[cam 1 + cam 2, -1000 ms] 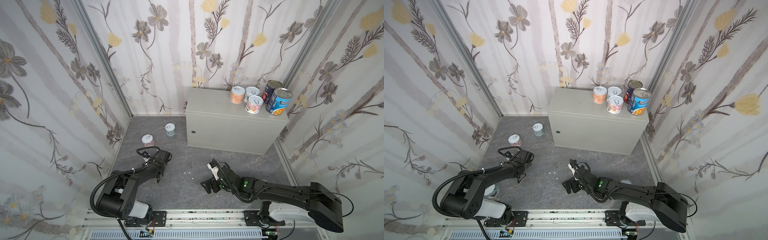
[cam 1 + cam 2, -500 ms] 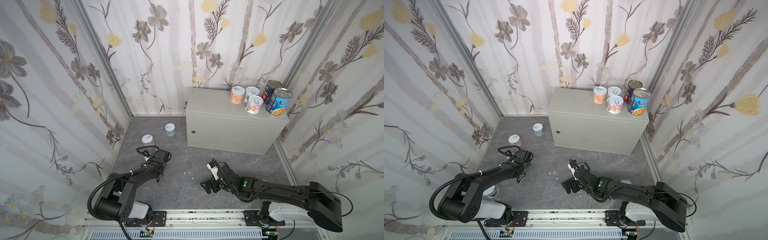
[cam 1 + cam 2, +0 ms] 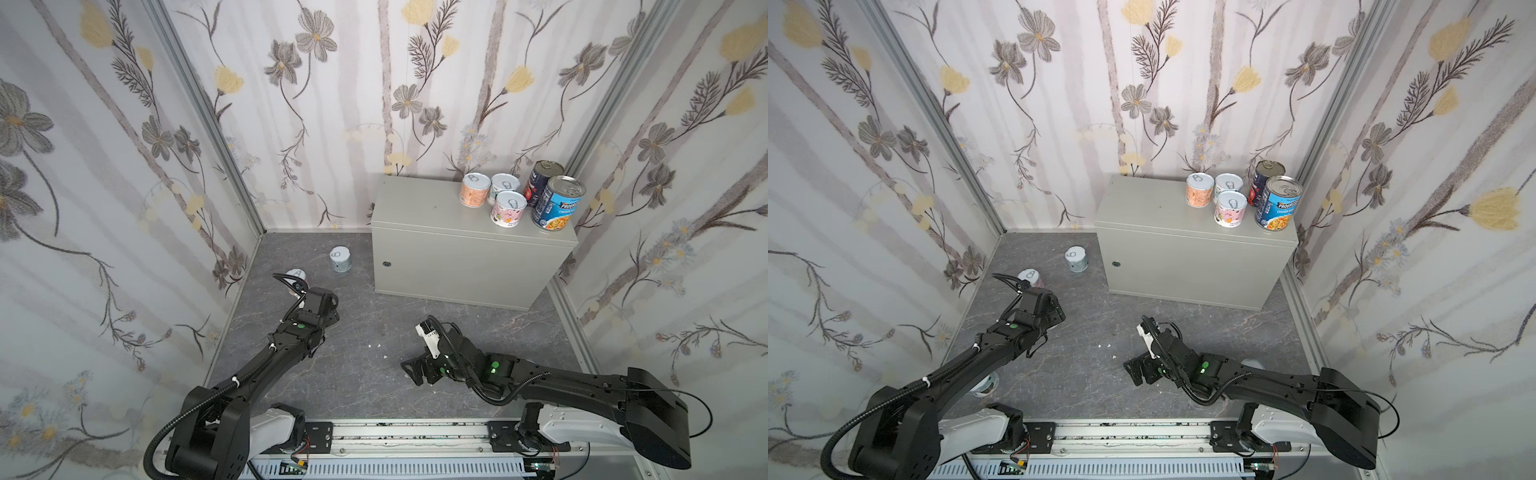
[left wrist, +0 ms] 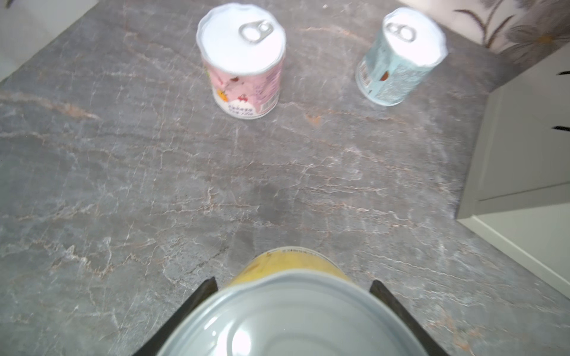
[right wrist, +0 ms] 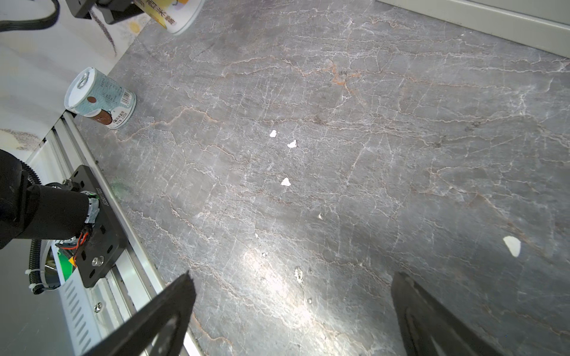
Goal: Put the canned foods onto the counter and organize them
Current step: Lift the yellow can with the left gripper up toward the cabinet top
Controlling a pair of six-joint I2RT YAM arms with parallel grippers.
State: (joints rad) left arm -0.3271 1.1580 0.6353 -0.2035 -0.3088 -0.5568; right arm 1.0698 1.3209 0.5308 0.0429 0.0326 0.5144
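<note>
While the left pincer point(image 4: 293, 282) gripped a yellow can point(image 4: 288, 265) by its sides, the can's lid filled the near part of the left wrist view and both black fingers point(image 4: 197, 300) pressed against its rim. In the right wrist view that can hung tilted, its base seemingly clear of the floor point(image 5: 339, 154).

The right pincer point(image 5: 293, 277) stood wide open, low over the floor toward its front edge, with a few white crumbs point(image 5: 286, 182) ahead of it.

Five cans clustered at the right end of the surface point(image 3: 424, 208). The three short cans point(image 3: 504, 189) sat close together. A navy can point(image 3: 542, 180) stood in the back right corner, with a soup can point(image 3: 557, 203) just in front of it by the front edge.

Two more stood upright near the floor's back left corner. A pink can point(image 4: 243, 61) was toward the left wall and a teal can point(image 4: 398, 55) nearer the surface, the two apart. Another teal one, the rail can point(image 5: 100, 98), stood at the floor's front left corner beside the rail point(image 5: 138, 277).
</note>
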